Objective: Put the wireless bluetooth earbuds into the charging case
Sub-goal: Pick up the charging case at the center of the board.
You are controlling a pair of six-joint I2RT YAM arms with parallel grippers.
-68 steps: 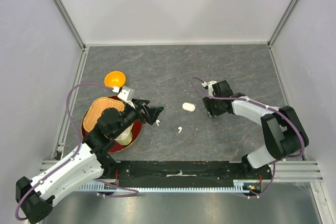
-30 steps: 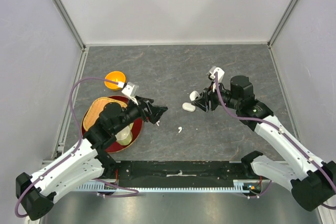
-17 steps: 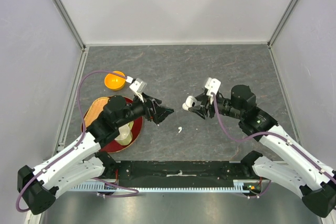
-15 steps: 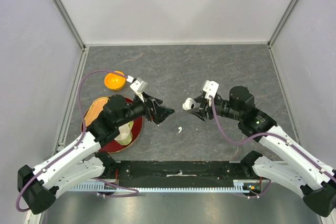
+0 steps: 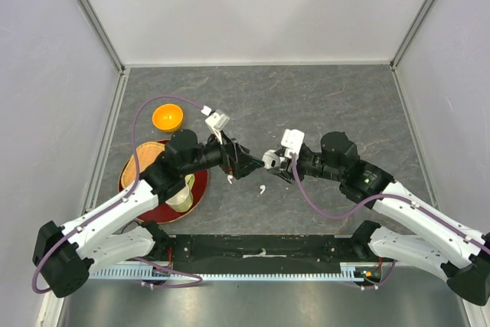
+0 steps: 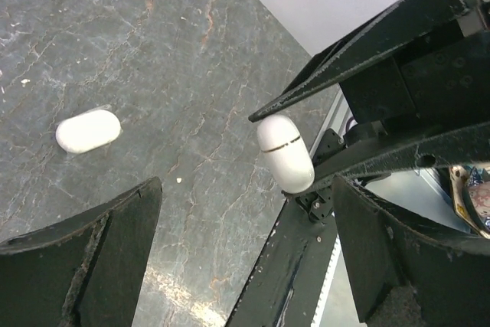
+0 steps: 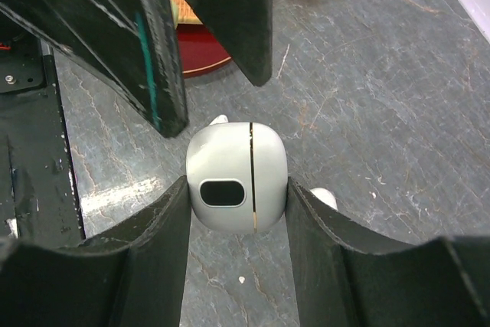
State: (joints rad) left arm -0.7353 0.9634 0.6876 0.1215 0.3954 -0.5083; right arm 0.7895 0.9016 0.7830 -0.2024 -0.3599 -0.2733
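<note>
Found the table (image 5: 329,97) bare behind the charging case (image 7: 237,178). Spotted the red plate (image 5: 200,186), woven basket (image 5: 144,152) on it, well left of the case, and the orange bowl (image 5: 167,117) straight behind the plate. Saw the left gripper (image 5: 249,165) just left of the case, jaws wide apart, holding nothing. Saw the right gripper (image 5: 274,161) clamped on the case, above the table. Noted two earbuds on the table in front of the case: one (image 5: 262,188) near, another (image 5: 230,179) leftward.

A white lump (image 7: 325,197) sits half hidden behind the right claw (image 7: 237,183).
</note>
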